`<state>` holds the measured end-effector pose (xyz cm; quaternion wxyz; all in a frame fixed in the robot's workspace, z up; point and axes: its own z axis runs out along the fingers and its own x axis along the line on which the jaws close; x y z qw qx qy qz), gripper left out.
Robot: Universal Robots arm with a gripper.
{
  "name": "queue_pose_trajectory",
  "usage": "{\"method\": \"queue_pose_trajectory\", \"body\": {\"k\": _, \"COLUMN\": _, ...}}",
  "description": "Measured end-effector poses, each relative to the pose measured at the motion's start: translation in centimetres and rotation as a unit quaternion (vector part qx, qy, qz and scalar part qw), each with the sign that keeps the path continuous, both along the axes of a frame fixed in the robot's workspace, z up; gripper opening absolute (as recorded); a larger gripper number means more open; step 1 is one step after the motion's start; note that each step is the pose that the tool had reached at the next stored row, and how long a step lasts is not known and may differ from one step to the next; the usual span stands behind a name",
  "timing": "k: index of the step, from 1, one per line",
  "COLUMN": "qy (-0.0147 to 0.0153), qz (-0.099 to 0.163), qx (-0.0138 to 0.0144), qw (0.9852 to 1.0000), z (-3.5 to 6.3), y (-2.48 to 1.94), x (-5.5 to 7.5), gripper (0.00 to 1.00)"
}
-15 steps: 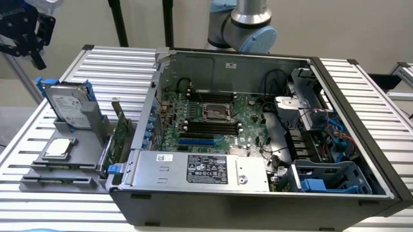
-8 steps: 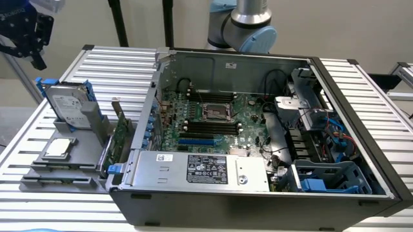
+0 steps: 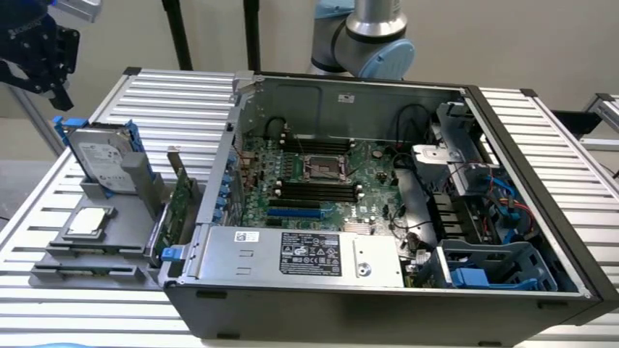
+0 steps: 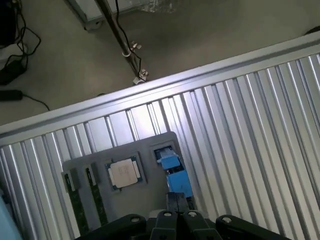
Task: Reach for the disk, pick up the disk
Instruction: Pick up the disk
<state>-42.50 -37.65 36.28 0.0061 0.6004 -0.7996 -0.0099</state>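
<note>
Table: a ribbed aluminium table (image 3: 541, 123) was seen carrying everything. From the wrist view its slats were seen from above, with bare floor (image 4: 225, 30) beyond the edge.
Case: an open tower case (image 3: 387, 217) was laid on its side with the mainboard exposed, across the centre and the exterior view's right.
Arm: the robot arm (image 3: 372, 32) was seen rising behind the case in the exterior view.
Holder: a grey holder (image 3: 58, 274) was set on the table just beside the case, on the exterior view's left.
Disk: the disk (image 3: 104, 163) was stood upright on edge at the holder's far end, with the white label turned to the exterior camera and blue rails on both sides. In the wrist view the disk (image 4: 173, 170) was seen edge-on from above, mostly as blue rail.
Gripper: the gripper (image 3: 43, 72) was seen at the exterior view's upper left, above and behind the disk and clear of it. In the wrist view the gripper (image 4: 176, 200) was seen just over the disk's blue edge, with the jaws drawn together and nothing held.
Card: a thin green card (image 3: 180, 196) was stood on edge between the holder and the case wall.
Chip: a square silver chip (image 3: 87, 221) was laid flat in the holder, just beside the disk.
Floor items: black cables (image 4: 20, 55) and a dark pole (image 4: 120, 35) were picked up by the wrist view.
</note>
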Motion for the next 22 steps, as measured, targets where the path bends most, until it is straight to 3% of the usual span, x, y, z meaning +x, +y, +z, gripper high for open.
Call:
{"method": "queue_pose_trajectory", "body": {"k": 6, "qy": -0.0001, "qz": 0.054, "qx": 0.0008, "qw": 0.9986, "z": -0.09, "y": 0.00, "x": -0.01, "gripper": 0.11}}
{"method": "queue_pose_trajectory", "body": {"k": 14, "qy": -0.0010, "qz": 0.102, "qx": 0.0104, "qw": 0.9947, "z": -0.10, "y": 0.02, "x": 0.00, "gripper": 0.11}}
{"method": "queue_pose_trajectory", "body": {"k": 19, "qy": -0.0021, "qz": 0.113, "qx": 0.0103, "qw": 0.9936, "z": -0.12, "y": 0.12, "x": -0.02, "gripper": 0.11}}
{"method": "queue_pose_trajectory", "body": {"k": 22, "qy": -0.0025, "qz": 0.113, "qx": 0.0103, "qw": 0.9935, "z": -0.16, "y": 0.13, "x": -0.04, "gripper": 0.18}}
